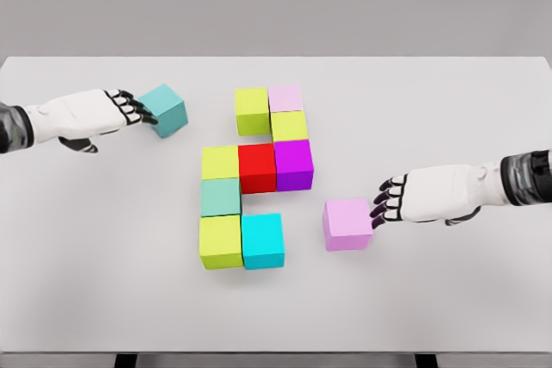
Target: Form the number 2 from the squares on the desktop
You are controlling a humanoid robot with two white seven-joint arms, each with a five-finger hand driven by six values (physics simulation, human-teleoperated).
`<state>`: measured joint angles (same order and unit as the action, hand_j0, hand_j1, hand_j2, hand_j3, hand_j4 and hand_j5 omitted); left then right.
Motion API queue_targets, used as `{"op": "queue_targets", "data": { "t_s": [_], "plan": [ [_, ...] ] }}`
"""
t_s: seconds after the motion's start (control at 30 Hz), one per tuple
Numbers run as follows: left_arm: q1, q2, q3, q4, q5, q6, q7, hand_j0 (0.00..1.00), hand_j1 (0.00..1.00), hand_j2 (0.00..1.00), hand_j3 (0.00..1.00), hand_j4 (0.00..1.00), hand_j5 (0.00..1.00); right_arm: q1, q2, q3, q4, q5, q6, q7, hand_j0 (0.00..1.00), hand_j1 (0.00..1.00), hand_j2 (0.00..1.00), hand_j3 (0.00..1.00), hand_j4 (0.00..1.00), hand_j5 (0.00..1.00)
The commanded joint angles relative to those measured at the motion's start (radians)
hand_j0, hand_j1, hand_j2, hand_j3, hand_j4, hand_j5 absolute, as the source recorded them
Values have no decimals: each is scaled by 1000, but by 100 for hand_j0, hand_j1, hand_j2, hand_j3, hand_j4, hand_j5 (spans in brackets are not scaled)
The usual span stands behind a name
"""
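Several coloured cubes form a cluster mid-table: a lime cube [252, 110] and a pale pink cube [285, 97] on top, a second lime cube [289, 126] below, then a row of lime [220, 162], red [257, 167] and purple [293, 164]. Under these come a sea-green cube [221, 196], a lime cube [221, 241] and a cyan cube [262, 240]. A teal cube [164, 109] lies apart at upper left, with my left hand [131, 109] touching its left side. A lilac cube [348, 224] lies at right, my right hand [385, 200] touching its right side. Neither hand's fingers wrap a cube.
The white table [448, 290] runs nearly the full width of the view, with its front edge near the bottom. Both forearms lie low over the table, one from each side.
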<state>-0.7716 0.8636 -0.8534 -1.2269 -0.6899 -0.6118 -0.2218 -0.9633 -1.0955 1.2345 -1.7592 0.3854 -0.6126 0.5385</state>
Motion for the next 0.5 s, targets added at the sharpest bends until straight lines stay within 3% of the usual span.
{"op": "queue_targets", "data": {
  "t_s": [0.0, 0.47],
  "plan": [
    [0, -17, 0, 17, 4, 1, -13, 98, 98, 98, 98, 98, 98, 0, 5, -1, 0, -3, 2, 0, 98, 98, 98, 98, 98, 98],
    [-55, -78, -13, 158, 0, 1, -16, 100, 100, 100, 100, 100, 100, 0, 20, -17, 24, 16, 2, 0, 98, 98, 98, 98, 98, 98]
  ]
}}
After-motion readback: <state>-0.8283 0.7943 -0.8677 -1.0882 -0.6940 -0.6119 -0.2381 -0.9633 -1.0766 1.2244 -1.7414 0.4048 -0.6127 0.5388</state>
